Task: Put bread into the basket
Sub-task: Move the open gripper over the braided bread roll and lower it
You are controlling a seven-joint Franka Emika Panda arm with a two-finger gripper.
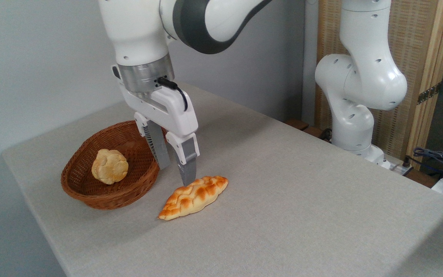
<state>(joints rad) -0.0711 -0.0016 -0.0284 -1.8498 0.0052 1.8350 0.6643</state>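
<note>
Zero progress on placement: braided loaf (193,196) lies on the table (302,200), just right of the wicker basket (90,194), which holds only a round bun (109,166). Gripper (175,175) hangs spread and empty above the loaf's far edge; grasp, lift and drop all remain.

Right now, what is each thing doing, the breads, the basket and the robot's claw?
Braided loaf: lying flat on the table, outside the basket, not gripped.
Round bun: sitting inside the basket.
Wicker basket: upright, holding only the bun.
Gripper: open, empty, fingers pointing down between basket and loaf.
</note>
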